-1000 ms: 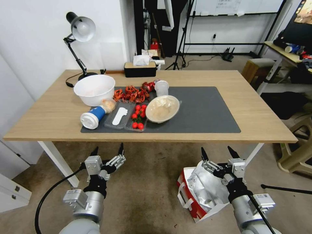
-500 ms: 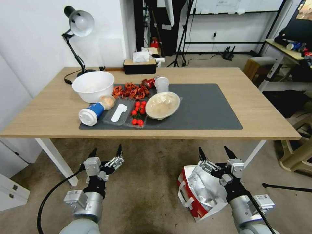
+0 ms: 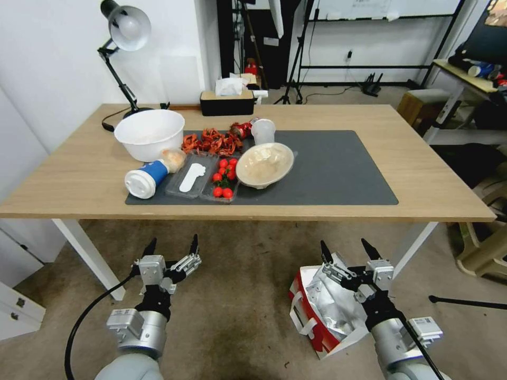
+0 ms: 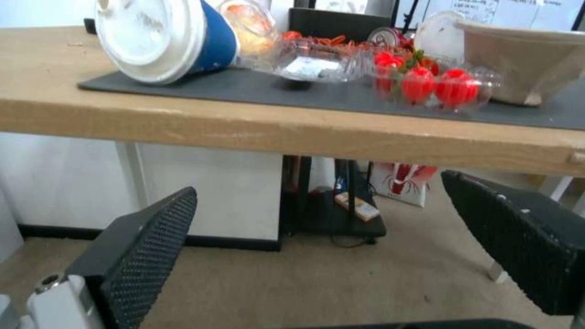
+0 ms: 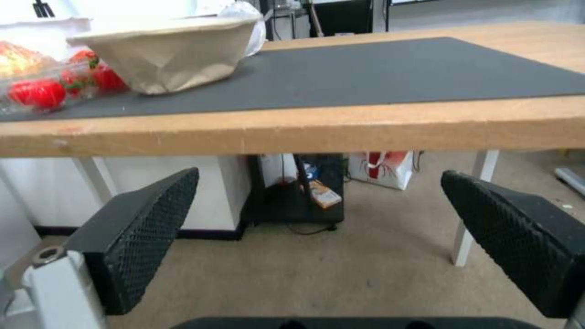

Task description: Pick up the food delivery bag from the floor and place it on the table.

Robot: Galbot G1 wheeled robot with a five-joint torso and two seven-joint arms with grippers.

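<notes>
I am holding my right gripper [image 3: 346, 252] with its jaws released and spread, gripping nothing, well above the food delivery bag [image 3: 323, 309], which is standing on the floor [image 3: 237, 311] at about 5 o'clock in the head view, below the near edge of the table [image 3: 422, 179]. The bag is lying open and a little tilted, showing its crinkly silver foil lining, its red side and a white strap handle; my fingers are not touching the foil. My left gripper [image 3: 171, 248] is hanging at about 7 o'clock, also with jaws spread and with nothing between them, over bare floor and well apart from the bag. On the table, a dark grey mat [image 3: 338, 169] is carrying a white bowl [image 3: 149, 133] at 11 o'clock, a blue cup with a white lid [image 3: 145, 178] lying on its side, a clear tray of red tomatoes [image 3: 223, 182], a beige paper bowl [image 3: 264, 164] and some red crayfish [image 3: 211, 142]. A desk lamp [image 3: 119, 37] and a black tissue box [image 3: 227, 101] are standing at the far edge. In both wrist views my black textured fingers [image 5: 152, 228] are pointing under the table edge.
</notes>
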